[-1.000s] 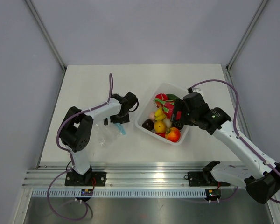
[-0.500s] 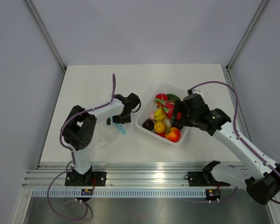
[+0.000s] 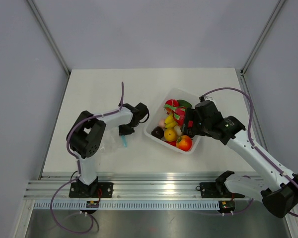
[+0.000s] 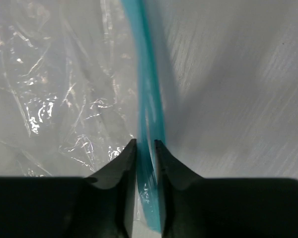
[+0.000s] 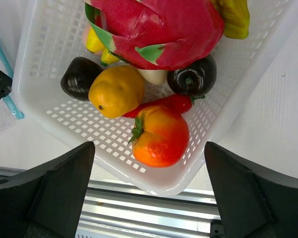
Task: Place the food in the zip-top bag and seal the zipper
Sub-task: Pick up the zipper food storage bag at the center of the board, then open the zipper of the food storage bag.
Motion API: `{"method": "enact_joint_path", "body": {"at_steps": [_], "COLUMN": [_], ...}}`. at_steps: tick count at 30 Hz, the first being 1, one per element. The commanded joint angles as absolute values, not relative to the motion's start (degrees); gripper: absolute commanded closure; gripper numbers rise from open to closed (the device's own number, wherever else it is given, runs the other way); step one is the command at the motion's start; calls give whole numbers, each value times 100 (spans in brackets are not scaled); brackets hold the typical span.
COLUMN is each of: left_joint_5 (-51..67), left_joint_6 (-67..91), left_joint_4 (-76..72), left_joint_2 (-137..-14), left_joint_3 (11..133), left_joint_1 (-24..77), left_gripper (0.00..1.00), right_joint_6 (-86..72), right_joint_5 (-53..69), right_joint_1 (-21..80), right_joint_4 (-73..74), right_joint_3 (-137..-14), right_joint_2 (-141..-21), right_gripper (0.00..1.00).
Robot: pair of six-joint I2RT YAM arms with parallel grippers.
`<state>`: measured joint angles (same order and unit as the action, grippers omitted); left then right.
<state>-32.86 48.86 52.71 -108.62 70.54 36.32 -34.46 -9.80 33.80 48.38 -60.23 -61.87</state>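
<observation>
The zip-top bag (image 3: 108, 144) lies crumpled and clear on the table, and its light blue zipper (image 3: 124, 142) points toward the near edge. My left gripper (image 3: 126, 132) is down on it. In the left wrist view the left gripper (image 4: 145, 144) is shut on the zipper (image 4: 148, 89), with the bag's film (image 4: 64, 89) spread to the left. The food is piled in a white tray (image 3: 175, 92): a pink dragon fruit (image 5: 159, 29), an orange-red tomato (image 5: 159, 136), a yellow fruit (image 5: 116, 91) and dark brown pieces (image 5: 77, 82). My right gripper (image 5: 149, 145) hangs open above the tomato, holding nothing.
The white perforated tray (image 5: 54, 119) stands right of the bag, tilted diagonally in the top view. Grey walls close in the table on three sides. An aluminium rail (image 3: 154, 188) runs along the near edge, just beyond the tray's near corner.
My left gripper has gone from wide open to shut on the blue zipper strip, and its arm has shifted slightly. The right gripper has stayed open over the tray.
</observation>
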Motion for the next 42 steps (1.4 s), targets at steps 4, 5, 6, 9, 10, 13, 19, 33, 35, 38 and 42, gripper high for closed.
{"method": "enact_joint_path", "body": {"at_steps": [4,5,6,9,10,13,19,33,35,38,42], "left_joint_5": [-2912,-2770,-2429,-1744,-1592,-1073,-317,729,773,852,827], "left_joint_6": [4167,4027,3790,3438,3384,3278,3269,3287,3296,3296,3243], "left_joint_4": [4738,4668,4597,4360,4290,4167,3657,3340,3331,3296,3401], "left_joint_2": [-9557,-9380,-9160,-8500,-8386,-8060,-7612,-7181,-7137,-7067,-7014], "left_joint_3": [6978,6970,6970,7040,7066,7110,6856,6662,6653,6627,6627], "left_joint_1": [3647,3639,3639,3630,3621,3604,3542,3463,3463,3463,3410], "left_gripper": [89,90,90,90,90,92,99,100,100,100,100], "right_joint_6": [-3577,-3595,-3603,-3682,-3744,-3928,-4411,-4772,-4781,-4790,-4764], "right_joint_5": [-932,-897,-844,-581,-519,-282,219,527,519,571,493], "right_joint_1": [3393,3393,3401,3428,3480,3787,4148,4491,4500,4535,4544], "right_joint_4": [4904,4930,4965,4888,4808,4352,3657,3208,3199,3129,3217], "right_joint_3": [-6108,-6134,-6248,-6555,-6635,-7048,-8041,-9000,-8983,-8921,-8877], "right_joint_2": [-6012,-6038,-6073,-6266,-6371,-6678,-7863,-9474,-9571,-9694,-9791], "right_gripper": [0,1,1,1,0,1,7,34,38,48,74]}}
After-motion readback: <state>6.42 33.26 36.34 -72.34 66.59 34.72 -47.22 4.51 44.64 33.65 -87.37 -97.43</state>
